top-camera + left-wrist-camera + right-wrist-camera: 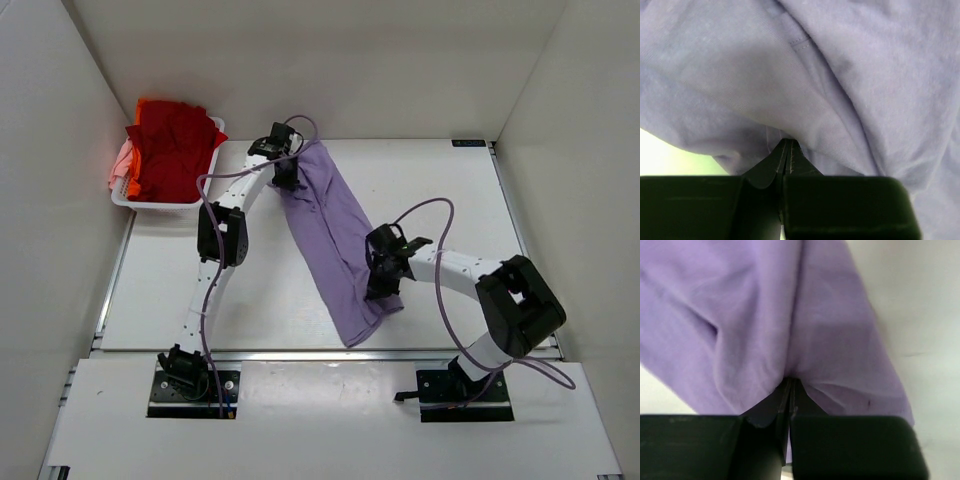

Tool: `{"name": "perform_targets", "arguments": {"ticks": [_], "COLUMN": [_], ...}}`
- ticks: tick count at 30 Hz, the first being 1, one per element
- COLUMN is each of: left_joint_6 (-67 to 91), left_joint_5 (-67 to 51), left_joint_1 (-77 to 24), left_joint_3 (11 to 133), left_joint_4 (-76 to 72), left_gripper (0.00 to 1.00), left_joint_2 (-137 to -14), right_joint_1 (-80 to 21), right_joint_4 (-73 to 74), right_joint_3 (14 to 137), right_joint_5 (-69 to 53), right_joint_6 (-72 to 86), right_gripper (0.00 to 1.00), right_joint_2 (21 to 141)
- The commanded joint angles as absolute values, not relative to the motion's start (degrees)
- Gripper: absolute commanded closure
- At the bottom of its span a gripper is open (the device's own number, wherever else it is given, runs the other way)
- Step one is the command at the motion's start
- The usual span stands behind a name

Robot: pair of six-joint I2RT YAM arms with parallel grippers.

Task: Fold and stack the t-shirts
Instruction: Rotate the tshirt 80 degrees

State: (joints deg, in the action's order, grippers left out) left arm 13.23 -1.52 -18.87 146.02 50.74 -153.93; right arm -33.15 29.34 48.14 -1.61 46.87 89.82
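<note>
The lavender t-shirt (pixel 330 235) lies stretched in a long diagonal band across the middle of the table, from far left to near right. My left gripper (pixel 286 178) is shut on its far end; in the left wrist view the gripper (pixel 788 142) pinches a fold of the lavender cloth (pixel 830 75). My right gripper (pixel 383 283) is shut on its near end; in the right wrist view the gripper (pixel 791 381) pinches the cloth (pixel 750 315). The red t-shirt (pixel 172 148) lies on top of the pile in the basket, with orange (pixel 133 187) and pale pink (pixel 119 165) cloth showing beneath it.
The white plastic basket (pixel 160 203) stands at the far left corner of the table. White walls close in the left, back and right sides. Purple cables loop from both arms over the table.
</note>
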Motion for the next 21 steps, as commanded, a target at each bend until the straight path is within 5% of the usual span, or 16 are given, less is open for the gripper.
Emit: {"name": "perform_targets", "arguments": {"ticks": [1, 15, 21], "left_joint_6": [11.69, 16.87, 17.23], "left_joint_5": [-2.90, -7.12, -8.96], "left_joint_1": [-18.72, -15.30, -15.38], "left_joint_3": [146.96, 147.75, 147.31], "left_joint_4": [48.71, 41.58, 38.41], "left_gripper": [0.93, 0.92, 0.92], "left_joint_2": [-153.20, -154.60, -154.16], "right_joint_1": [-40.06, -48.43, -45.36], "right_joint_4": [27.42, 25.57, 21.62], "right_joint_3": [43.07, 42.02, 30.86], "right_joint_5": [-2.81, -4.75, -4.13], "right_joint_6": [58.08, 60.91, 64.33], "right_gripper": [1.00, 1.00, 1.00], "right_joint_2": [92.90, 97.73, 90.10]}}
